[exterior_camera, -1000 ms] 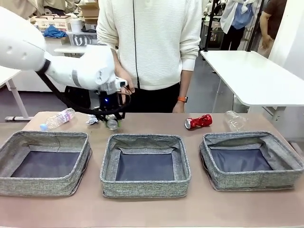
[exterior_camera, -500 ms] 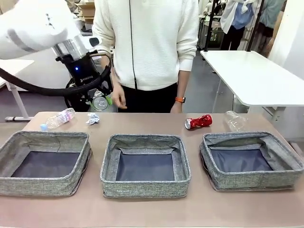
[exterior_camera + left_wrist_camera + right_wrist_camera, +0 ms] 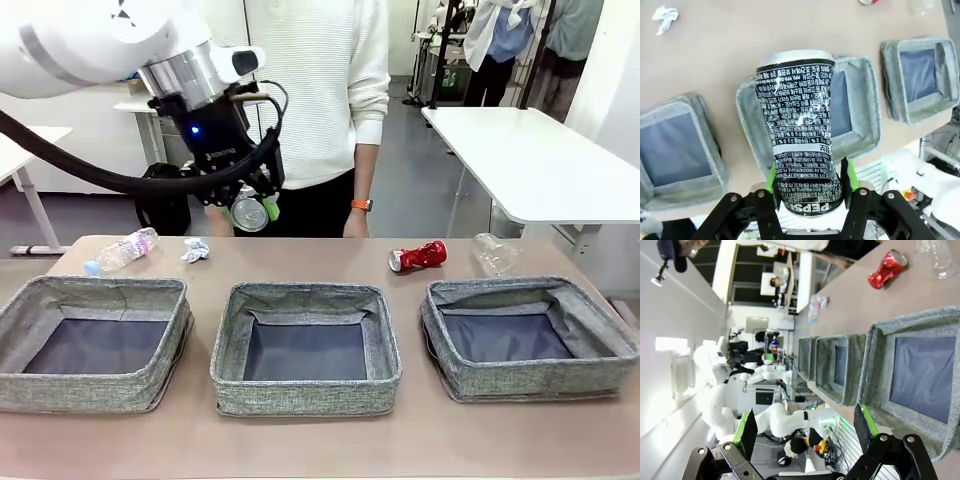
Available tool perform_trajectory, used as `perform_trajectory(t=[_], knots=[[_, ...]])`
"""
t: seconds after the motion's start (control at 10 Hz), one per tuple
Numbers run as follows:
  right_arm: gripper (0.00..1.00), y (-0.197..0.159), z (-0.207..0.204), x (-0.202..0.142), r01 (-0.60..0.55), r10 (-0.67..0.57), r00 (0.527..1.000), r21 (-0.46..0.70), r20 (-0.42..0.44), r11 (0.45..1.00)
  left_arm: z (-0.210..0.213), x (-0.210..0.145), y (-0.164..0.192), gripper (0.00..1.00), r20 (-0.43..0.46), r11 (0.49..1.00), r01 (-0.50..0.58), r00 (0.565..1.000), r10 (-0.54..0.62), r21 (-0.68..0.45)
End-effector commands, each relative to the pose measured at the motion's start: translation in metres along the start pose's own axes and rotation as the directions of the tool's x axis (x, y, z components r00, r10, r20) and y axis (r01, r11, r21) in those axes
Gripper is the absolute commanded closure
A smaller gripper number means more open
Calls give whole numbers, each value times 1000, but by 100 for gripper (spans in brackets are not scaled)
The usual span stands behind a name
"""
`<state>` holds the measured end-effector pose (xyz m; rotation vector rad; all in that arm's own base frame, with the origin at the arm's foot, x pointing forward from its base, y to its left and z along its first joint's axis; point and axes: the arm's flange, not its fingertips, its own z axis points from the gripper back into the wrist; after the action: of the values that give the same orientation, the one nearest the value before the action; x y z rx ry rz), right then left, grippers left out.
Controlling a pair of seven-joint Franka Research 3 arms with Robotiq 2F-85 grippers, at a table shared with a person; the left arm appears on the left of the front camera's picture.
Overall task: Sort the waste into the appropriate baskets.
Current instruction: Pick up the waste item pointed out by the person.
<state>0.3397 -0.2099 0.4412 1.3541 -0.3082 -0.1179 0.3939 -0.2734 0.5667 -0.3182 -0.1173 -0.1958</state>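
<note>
While the silver-black aluminium drink can [image 3: 799, 125] hangs above the brown surface [image 3: 420, 440], grip: left end effector [image 3: 252, 211] clamped on its lower body, green pads [image 3: 845, 175] on opposite sides.
Handling: likely light, thin-walled and smooth; it dents if squeezed hard, so hold mid-body, gently.
Can position: between the fingers, projecting past the fingertips, at 11 o'clock from the middle grey woven-fabric basket [image 3: 305, 395].
Right end effector [image 3: 807, 432]: jaws wide apart, empty.

Three baskets [image 3: 90, 395] [image 3: 305, 395] [image 3: 530, 380] below the left claw [image 3: 808, 170]. Its silver-black can [image 3: 249, 213] and the red can [image 3: 418, 257] aside make two. Two bottles [image 3: 120, 250] [image 3: 495, 252], one paper wad [image 3: 195, 250]
</note>
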Motion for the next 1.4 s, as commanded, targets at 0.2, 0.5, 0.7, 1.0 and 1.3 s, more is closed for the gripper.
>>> perform_trajectory(t=[0.2, 0.5, 0.7, 1.0, 1.3], knots=[[0, 1, 0, -1, -30, 30, 1000, 6, -8, 1000, 3, 2, 6, 44, 6, 1000, -19, 1000, 19, -4], [0, 1, 0, -1, -30, 30, 1000, 6, -8, 1000, 92, -15, -85, 44, 61, 990, -112, 992, 107, 86], [0, 1, 0, -1, -30, 30, 1000, 6, -8, 1000, 133, -18, -138, 44, 113, 977, -59, 993, 36, 203], [0, 1, 0, -1, -30, 30, 1000, 6, -8, 1000, 152, -6, -152, 44, 88, 966, -80, 994, 60, 247], [0, 1, 0, -1, -30, 30, 1000, 6, -8, 1000, 149, -10, -144, 44, 86, 971, -55, 996, 36, 231]])
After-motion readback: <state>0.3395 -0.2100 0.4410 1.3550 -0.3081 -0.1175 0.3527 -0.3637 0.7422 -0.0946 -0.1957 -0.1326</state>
